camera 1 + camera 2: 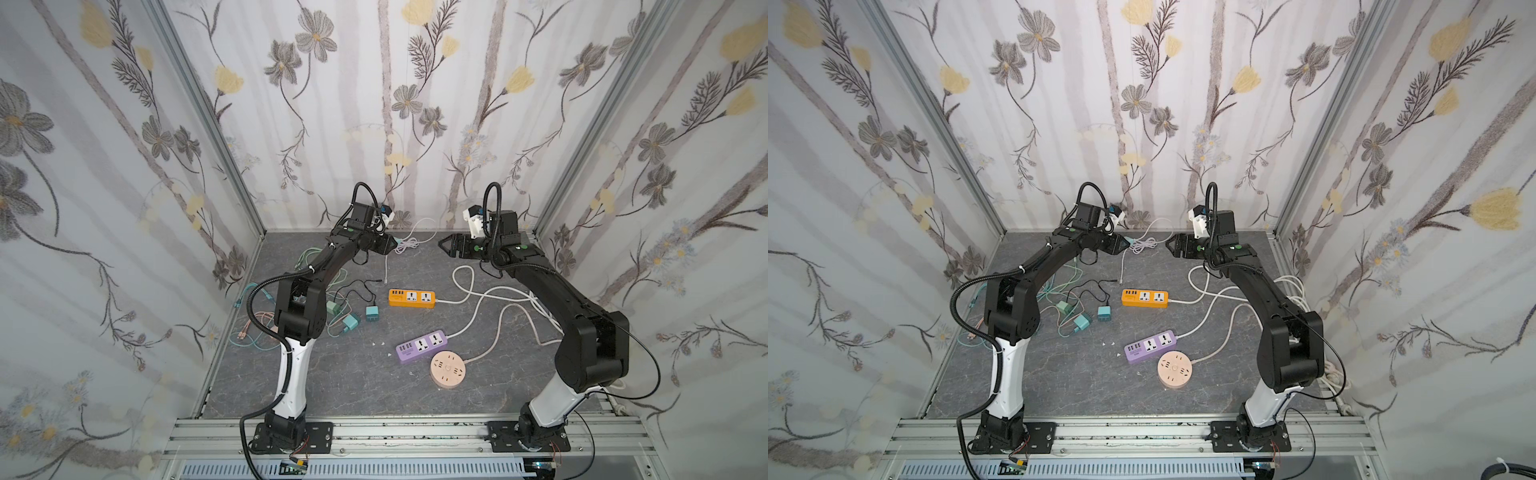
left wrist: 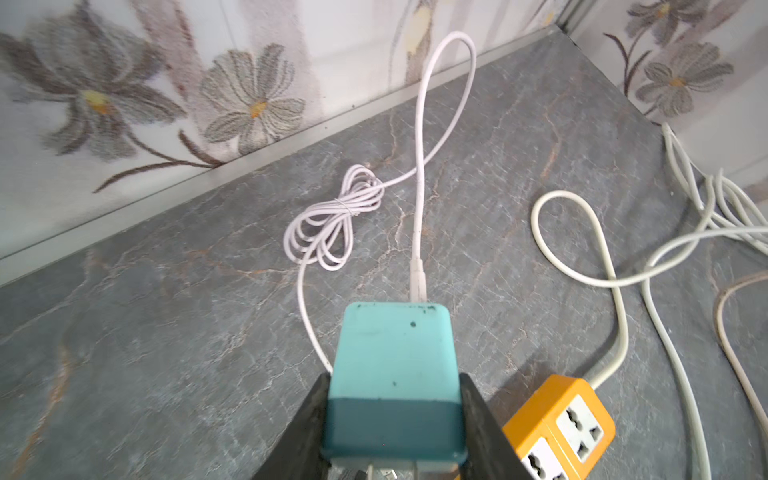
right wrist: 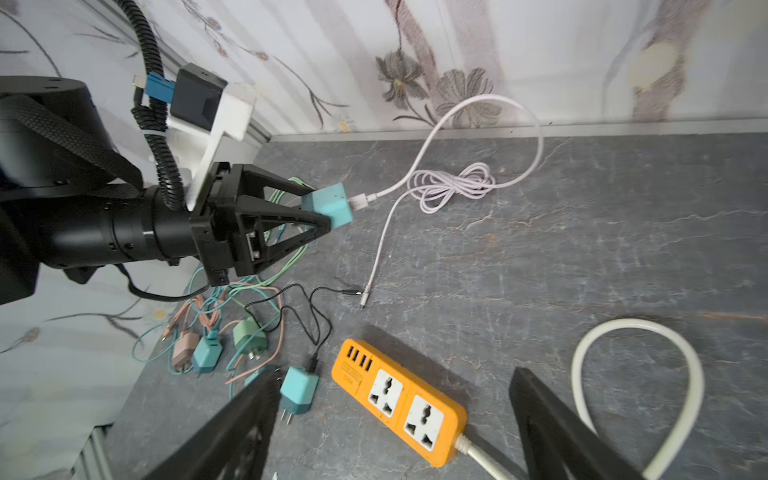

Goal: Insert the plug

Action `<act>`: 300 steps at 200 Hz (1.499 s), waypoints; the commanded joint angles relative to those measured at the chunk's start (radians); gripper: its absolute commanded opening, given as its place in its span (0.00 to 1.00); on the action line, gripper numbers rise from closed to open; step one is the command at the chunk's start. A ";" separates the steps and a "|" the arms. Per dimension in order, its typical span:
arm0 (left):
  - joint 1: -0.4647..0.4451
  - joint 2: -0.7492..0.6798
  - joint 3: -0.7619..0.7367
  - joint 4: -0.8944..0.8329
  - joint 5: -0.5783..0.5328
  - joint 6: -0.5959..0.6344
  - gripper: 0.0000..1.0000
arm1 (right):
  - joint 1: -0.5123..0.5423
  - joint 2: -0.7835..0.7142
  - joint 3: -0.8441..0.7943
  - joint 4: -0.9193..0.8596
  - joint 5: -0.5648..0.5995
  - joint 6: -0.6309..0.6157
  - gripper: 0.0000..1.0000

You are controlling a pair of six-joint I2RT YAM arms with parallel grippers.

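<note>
Both top views: the left gripper [image 1: 390, 243] hangs above the far end of the table, closed on the teal plug [image 1: 397, 241]. The right gripper [image 1: 445, 245] faces it fingertip to fingertip, near but apart, jaws wide and empty. The orange power strip [image 1: 412, 298] lies flat below and between the two sets of fingers, well apart from both. Left wrist view: the fingers [image 2: 305, 419] clamp the plug's [image 2: 390, 353] flanks. Its long axis runs along the fingers, prongs [image 2: 376, 471] back toward the wrist, and the white cable [image 2: 419, 166] leaves the end beyond the fingertips. The strip [image 2: 557, 428] sits below and to one side, sockets up. Right wrist view: the strip [image 3: 440, 424] lies under the gap between the spread right fingers [image 3: 245, 415]. The plug [image 3: 332, 203] is out beyond them, cable end nearest. Judgement: the prongs do not face the sockets, so the plug needs turning, or passing to the right gripper, before it goes down.
</note>
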 commanded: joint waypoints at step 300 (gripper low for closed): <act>-0.039 -0.179 -0.529 0.616 0.261 0.611 0.00 | 0.086 0.480 0.563 -0.450 -0.421 -0.022 0.61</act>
